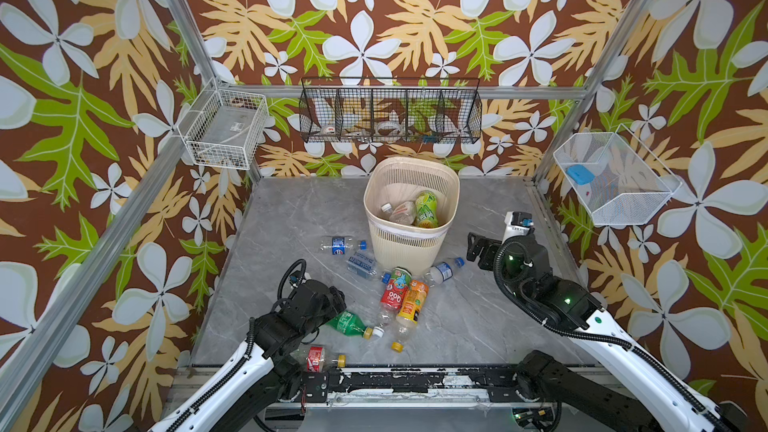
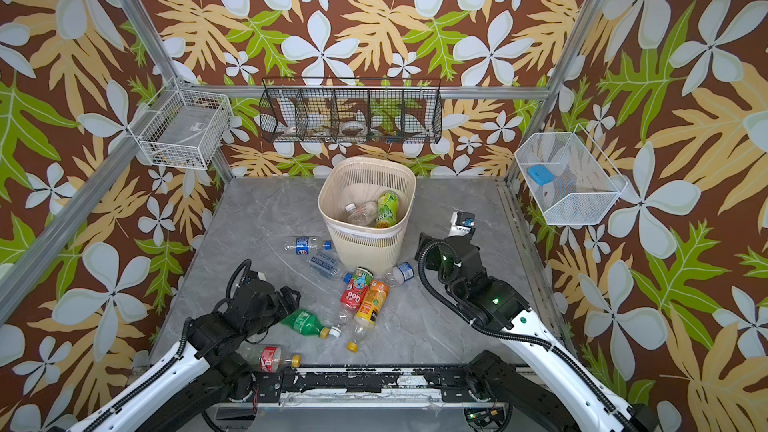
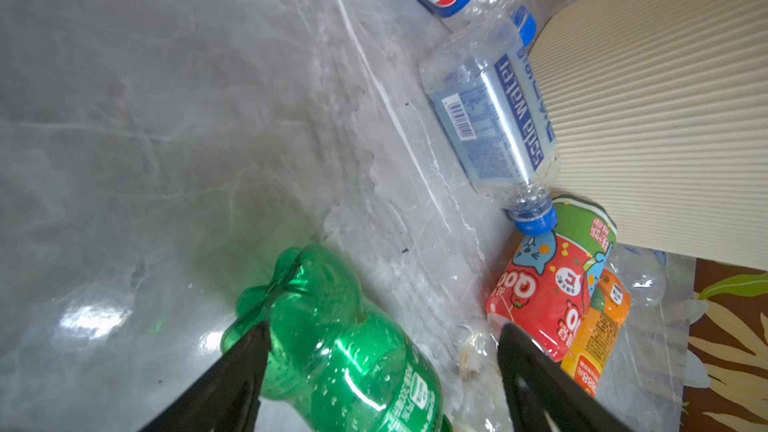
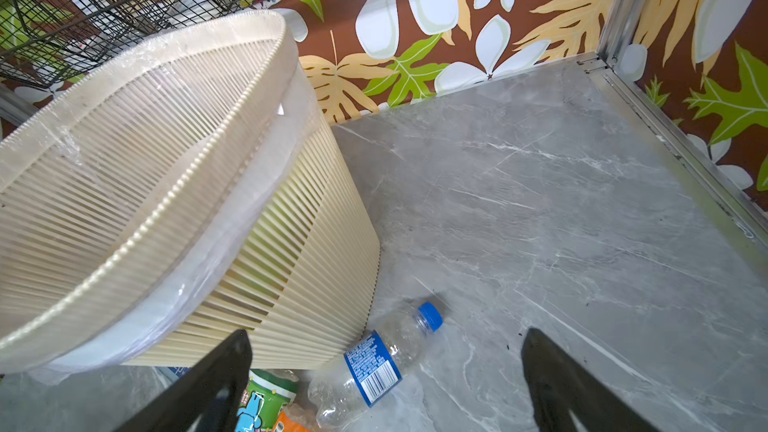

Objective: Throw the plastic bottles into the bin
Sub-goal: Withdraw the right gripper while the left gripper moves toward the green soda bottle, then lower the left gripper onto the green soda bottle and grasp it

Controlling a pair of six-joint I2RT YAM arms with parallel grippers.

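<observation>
Surface: we see a grey marbled desk [image 1: 291, 218].
Room: flower-papered walls [image 1: 374, 14] on three sides.
Task things: the bin [image 1: 411, 243] stands back-centre with a few bottles inside; the other plastic bottles [image 1: 395, 297] lie scattered before it.
Left arm: left gripper [image 3: 382, 328] spread astride the green bottle [image 3: 332, 347], neither finger touching.
Right arm: right gripper [image 4: 386, 333] spread, empty, beside the bin.
</observation>
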